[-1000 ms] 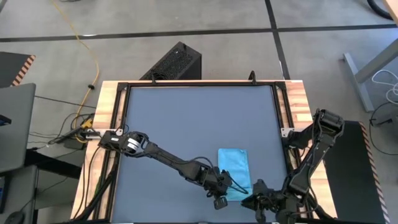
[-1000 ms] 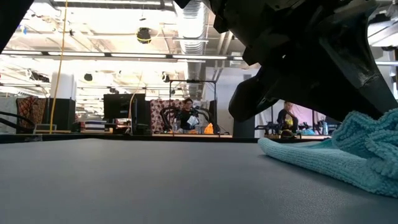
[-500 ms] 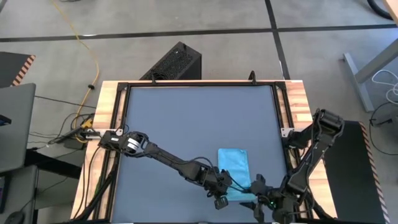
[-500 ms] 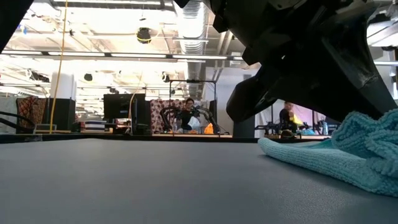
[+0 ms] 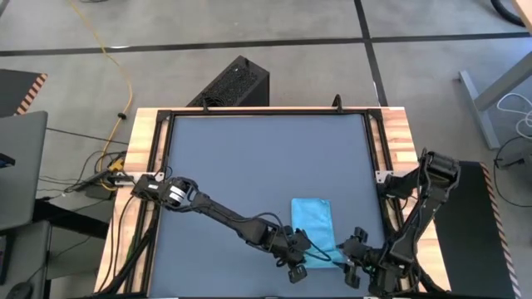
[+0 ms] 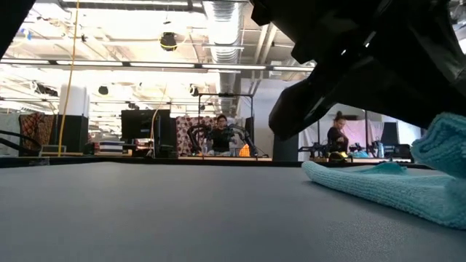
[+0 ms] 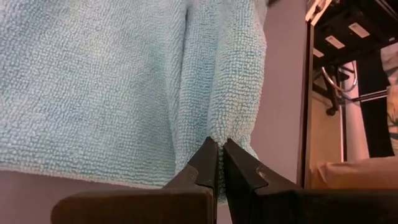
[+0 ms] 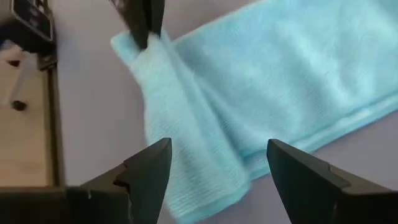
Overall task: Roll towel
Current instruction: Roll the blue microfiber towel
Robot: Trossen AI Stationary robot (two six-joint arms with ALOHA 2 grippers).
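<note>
towel (image 5: 313, 229) is lying at the counter's (image 5: 249, 158) near edge, near end folded up | left claw (image 7: 219, 152) is being kept clamped on that towel end | right claw (image 8: 211, 168) is being held apart, just beside it

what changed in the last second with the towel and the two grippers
The right gripper opened its jaws wide beside the towel and it drew back toward the table's right edge. The towel's near end rose slightly. The left gripper stayed shut on the towel's near corner; the table is unchanged.
</note>
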